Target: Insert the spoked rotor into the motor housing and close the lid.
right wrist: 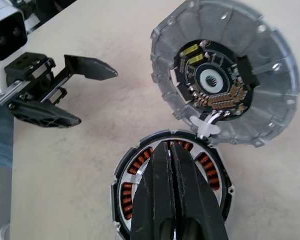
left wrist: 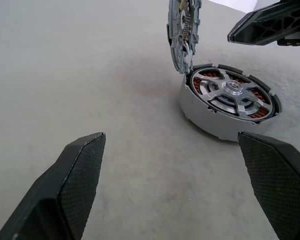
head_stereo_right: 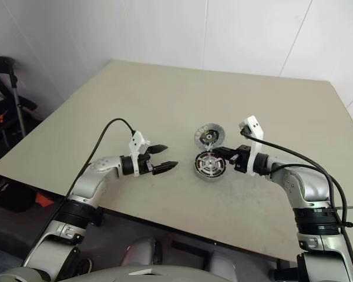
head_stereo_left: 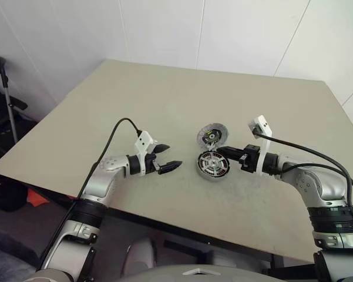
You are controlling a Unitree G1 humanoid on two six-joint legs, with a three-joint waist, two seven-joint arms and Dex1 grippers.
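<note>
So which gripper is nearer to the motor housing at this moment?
The right. The right gripper, fingers shut, is directly over the motor housing, which has the spoked rotor inside. The left gripper is open and apart from it, to its left.

In the right wrist view, most of the spoked rotor [right wrist: 140, 172] in the motor housing [right wrist: 121, 210] is hidden behind the right gripper's [right wrist: 175, 150] pressed-together fingers.

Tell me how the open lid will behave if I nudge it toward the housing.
The lid stands nearly upright, joined at one edge to the motor housing, so it would likely swing rather than slide. It looks like stiff ribbed translucent plastic. Its exposed circuit board seems fragile, so push on the rim.
</note>
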